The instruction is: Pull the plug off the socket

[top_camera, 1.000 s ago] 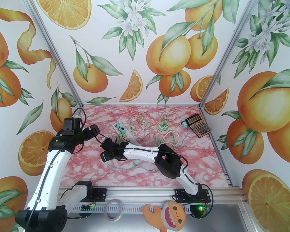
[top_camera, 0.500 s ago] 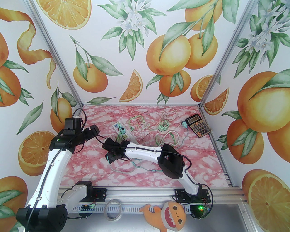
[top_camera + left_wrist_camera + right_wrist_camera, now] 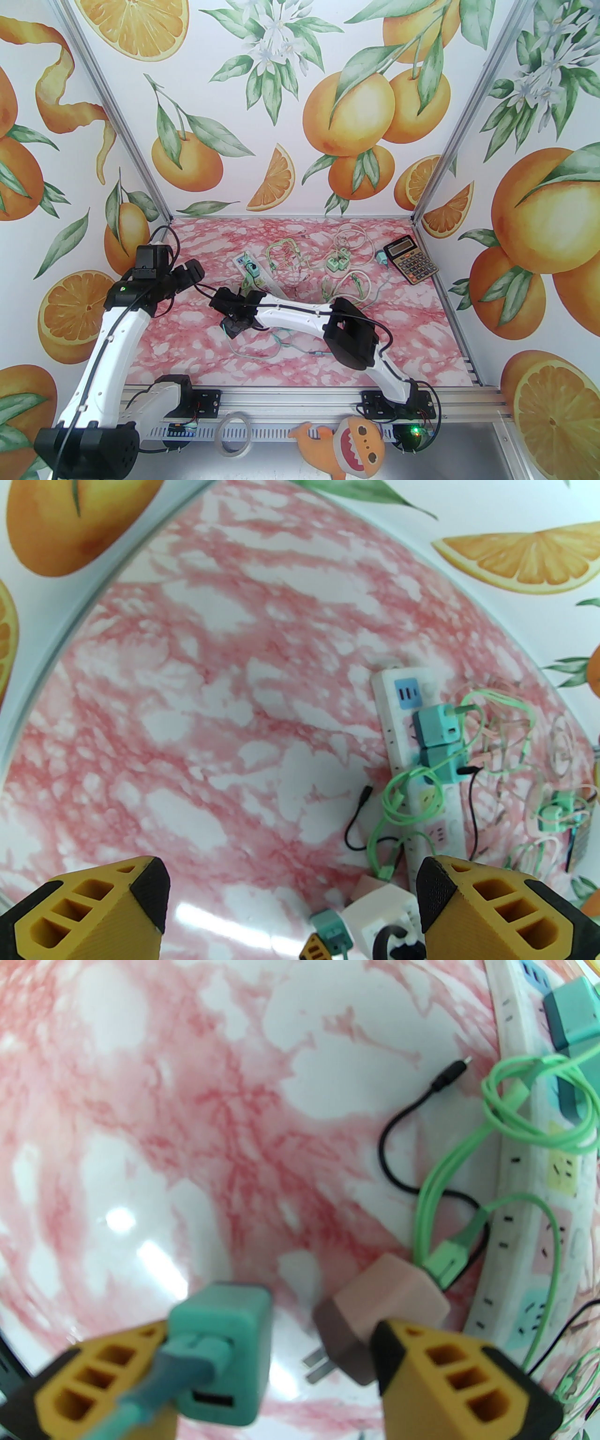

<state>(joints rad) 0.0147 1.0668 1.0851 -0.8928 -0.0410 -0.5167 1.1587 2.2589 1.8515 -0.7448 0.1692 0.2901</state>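
Observation:
The white socket strip (image 3: 398, 714) (image 3: 257, 276) (image 3: 520, 1222) lies slantwise at mid-table. Two teal plugs (image 3: 436, 723) (image 3: 253, 268) sit in its sockets. My right gripper (image 3: 276, 1368) (image 3: 232, 323) hovers low just left of the strip's near end, jaws open. A loose teal plug (image 3: 225, 1335) with its teal cable rests against the left finger (image 3: 93, 1391). A pink plug (image 3: 389, 1297) lies on the table with bare prongs, touching the right finger (image 3: 459, 1382). My left gripper (image 3: 290, 902) (image 3: 194, 273) hangs open and empty above the table, left of the strip.
Green cables (image 3: 450, 1194) and a black cable (image 3: 403, 1128) loop beside the strip. More tangled cables and green plugs (image 3: 337, 262) lie to the right of it, with a calculator (image 3: 411, 259) at the back right. The pink marble tabletop (image 3: 187, 714) left of the strip is bare.
My right gripper has shifted slightly right, toward the strip's near end, with the teal plug and its cable trailing along. The left arm has barely moved.

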